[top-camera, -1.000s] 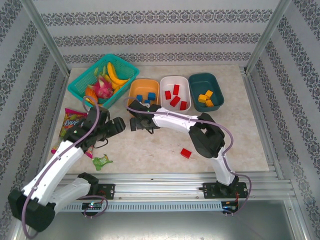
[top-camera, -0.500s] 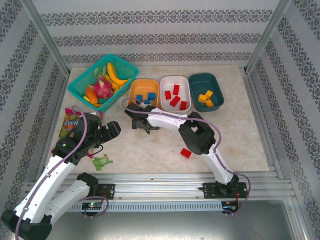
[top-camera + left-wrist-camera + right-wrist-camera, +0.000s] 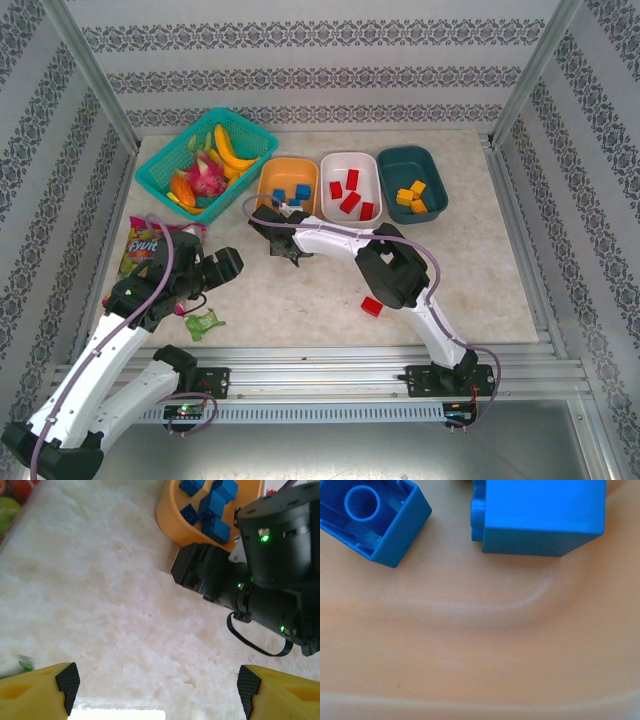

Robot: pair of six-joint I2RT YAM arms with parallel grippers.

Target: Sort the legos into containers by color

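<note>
Top external view: the legos lie mostly in three containers set in a row at the far side of the desk point(image 3: 480, 260). The orange tub point(image 3: 290, 170), leftmost, holds blue bricks point(image 3: 302, 192). The white tub point(image 3: 368, 175), in the middle, holds red bricks point(image 3: 350, 190). The dark teal tub point(image 3: 405, 165), rightmost, holds orange-yellow bricks point(image 3: 411, 197). One loose red brick point(image 3: 372, 307) lies on the bare desk, well apart from the tubs and just beside the right arm's elbow.

Right wrist view, at close range over the orange tub floor: an overturned blue brick point(image 3: 375, 520) shows its hollow underside, and a side-lying blue brick point(image 3: 540, 515) turns its studs to the left. The two are near each other but apart.

The right end effector point(image 3: 284, 218) sits at the near wall of the orange tub. Its opening cannot be told from any view.

Left wrist view: the left end effector point(image 3: 157, 682) stands wide, its yellow fingers point(image 3: 35, 690) at the two lower corners with nothing between them, above bare desk. Ahead of it, the right arm's black wrist lies close against the orange tub.

From above, the left end effector hovers over the left part of the desk, near a snack packet point(image 3: 143, 247) and a green scrap point(image 3: 203, 322). A teal mesh basket point(image 3: 160, 172) of fruit stands in the far left corner, just beside the orange tub.
</note>
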